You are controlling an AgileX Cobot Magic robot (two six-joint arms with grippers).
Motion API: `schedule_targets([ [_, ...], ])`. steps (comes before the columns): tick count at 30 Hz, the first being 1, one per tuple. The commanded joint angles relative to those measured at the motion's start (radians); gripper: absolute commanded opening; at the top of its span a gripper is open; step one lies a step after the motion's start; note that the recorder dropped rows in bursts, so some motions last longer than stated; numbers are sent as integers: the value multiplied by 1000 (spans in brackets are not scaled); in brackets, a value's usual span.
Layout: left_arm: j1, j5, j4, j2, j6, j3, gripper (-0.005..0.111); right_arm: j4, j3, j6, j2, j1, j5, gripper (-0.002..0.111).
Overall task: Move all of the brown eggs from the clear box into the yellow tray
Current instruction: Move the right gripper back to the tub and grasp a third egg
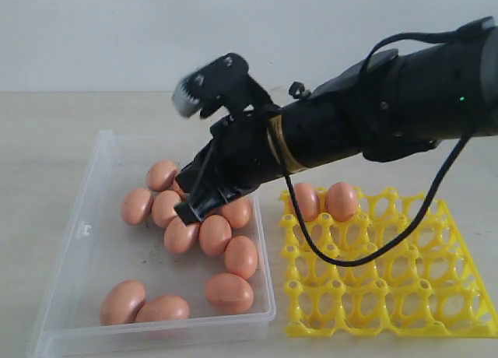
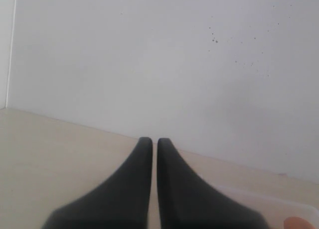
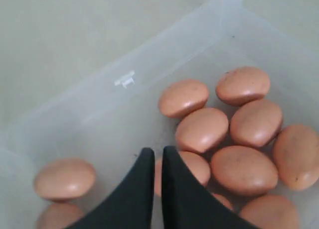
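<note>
Several brown eggs (image 1: 215,234) lie in the clear box (image 1: 101,257) on the left. The yellow tray (image 1: 289,253) beside it holds two eggs (image 1: 341,200) in its far left cups. My right gripper (image 1: 192,210) reaches across into the box and hangs over the egg cluster. In the right wrist view the right gripper (image 3: 157,150) is shut, with nothing between its fingers, just above an egg (image 3: 201,129) inside the box (image 3: 99,97). My left gripper (image 2: 155,139) is shut and empty above the table. It is out of the exterior view.
The right arm's black cable (image 1: 350,257) droops over the tray's far and middle cups. A corner of the box (image 2: 279,201) and part of one egg (image 2: 299,223) show in the left wrist view. A pale wall (image 2: 164,55) rises behind the table.
</note>
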Motion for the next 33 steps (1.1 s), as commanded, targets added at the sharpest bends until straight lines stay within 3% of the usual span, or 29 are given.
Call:
schedule_targets([
  [1, -3, 0, -3, -3, 7, -3, 4, -10, -11, -471, 13, 87, 245, 0],
  [5, -3, 0, -3, -3, 7, -3, 4, -10, -13, -784, 37, 239, 813, 0],
  [7, -3, 0, -3, -3, 7, -3, 4, -10, -39, -780, 68, 273, 982, 0],
  [8, -3, 0, -3, -3, 7, -3, 4, 91, -70, -783, 86, 277, 1030, 0],
  [10, -3, 0, -3, -3, 7, -3, 4, 413, -165, -857, 118, 267, 1052, 0],
  [14, -3, 0, -3, -3, 7, -3, 4, 1302, -342, -1368, 166, 185, 1067, 0],
  [18, -3, 0, -3, -3, 7, -3, 4, 1769, -480, -1601, 222, 111, 1220, 9],
  [24, -3, 0, -3, -3, 7, -3, 4, 1826, -604, -1517, 315, 86, 1404, 48],
  [33, -3, 0, -3, -3, 7, -3, 4, 1830, -672, -1461, 434, 86, 1461, 49],
])
